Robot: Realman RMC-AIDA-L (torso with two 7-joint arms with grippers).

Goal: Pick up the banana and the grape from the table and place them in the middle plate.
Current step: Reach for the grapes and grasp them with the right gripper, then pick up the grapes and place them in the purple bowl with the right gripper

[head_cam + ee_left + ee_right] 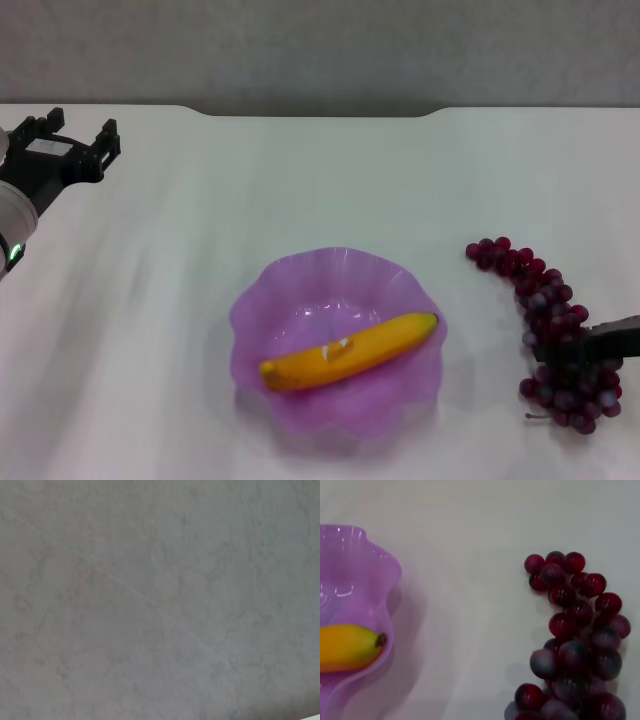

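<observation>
Grapes [545, 325] lay nearest us on the right of the bench [150, 330], a long bunch curving away from the front edge, well apart from the middle plate [300, 290]. We judged the bunch light but loose and lumpy, its smooth round berries likely to slip or shift, so a hold across the thick near end seemed safest. The right claw [600, 345] showed only as a dark piece reaching in from the edge onto that thick end; we could not tell whether it was spread or pinching. In the plate the banana [350, 352] already rested, lying slantwise, stiff and no further trouble. Farthest off, at the back left, the left claw [75, 140] hung spread and empty, clear of everything. The right wrist view gave us what the head view could not: single grapes [575, 640] close up, some bluish-grey, the plate's wavy rim [385, 570] and the banana's tip [350, 645]. The left wrist view showed only a blank grey surface.
</observation>
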